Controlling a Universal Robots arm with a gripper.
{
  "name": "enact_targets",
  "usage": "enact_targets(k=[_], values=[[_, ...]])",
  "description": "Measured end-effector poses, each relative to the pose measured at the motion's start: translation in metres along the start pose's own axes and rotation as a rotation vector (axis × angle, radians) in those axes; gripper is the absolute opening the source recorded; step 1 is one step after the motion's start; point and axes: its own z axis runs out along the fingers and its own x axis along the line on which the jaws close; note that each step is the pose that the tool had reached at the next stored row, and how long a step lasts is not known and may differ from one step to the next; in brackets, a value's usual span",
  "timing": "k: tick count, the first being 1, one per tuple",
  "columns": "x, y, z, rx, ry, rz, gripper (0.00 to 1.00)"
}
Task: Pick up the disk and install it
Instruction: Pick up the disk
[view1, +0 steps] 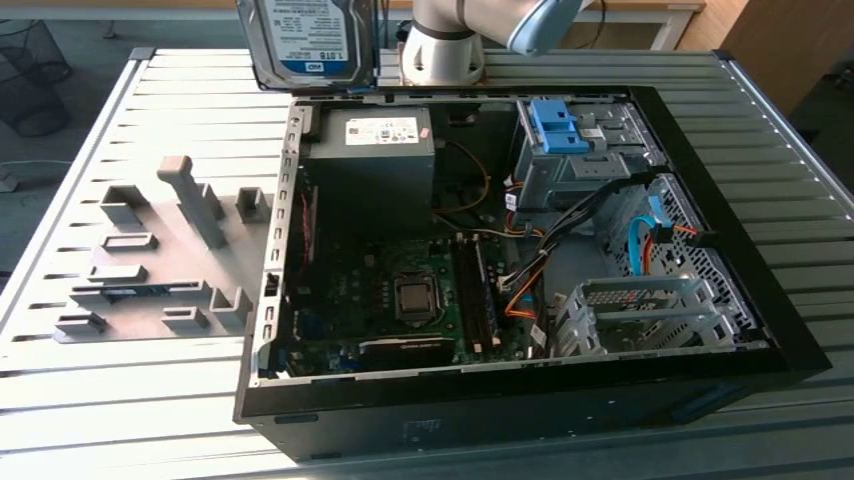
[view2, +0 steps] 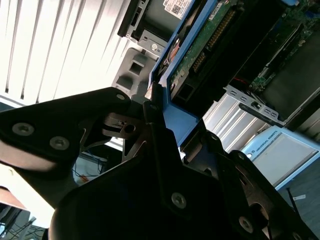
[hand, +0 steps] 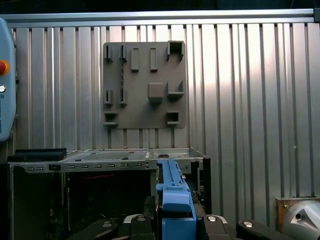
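The disk (view1: 310, 40), a silver-grey hard drive with a white-and-blue label, hangs upright in the air at the top of the exterior view, above the far-left corner of the open computer case (view1: 507, 405). In the second wrist view my gripper (view2: 170, 135) is shut on the blue frame along the disk (view2: 200, 47), whose green circuit-board side shows. The first wrist view looks down the disk's blue edge (hand: 172, 192), held between the black fingers (hand: 140, 225), with the open case below.
Inside the case sit a dark grey power supply box (view1: 371, 150), a blue bracket (view1: 558, 125) in a metal cage and a silver drive cage (view1: 641, 315). A grey fixture plate (view1: 160, 250) lies on the slatted table at the exterior view's left. The arm's base (view1: 441, 50) stands behind the case.
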Motion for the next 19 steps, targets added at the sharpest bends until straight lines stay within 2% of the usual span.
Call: enact_targets(k=[5,13,16,19], values=[[0.0037,-0.0017,0.0002,0.0002,-0.0001,0.0,0.37],[0.0077,-0.008,0.0,0.0001,0.0,0.0,0.37],[0.0097,-0.0117,-0.0001,-0.0001,0.0001,0.0,0.37],[0.0103,-0.0192,-0.0002,0.0,0.0001,0.0,0.37]])
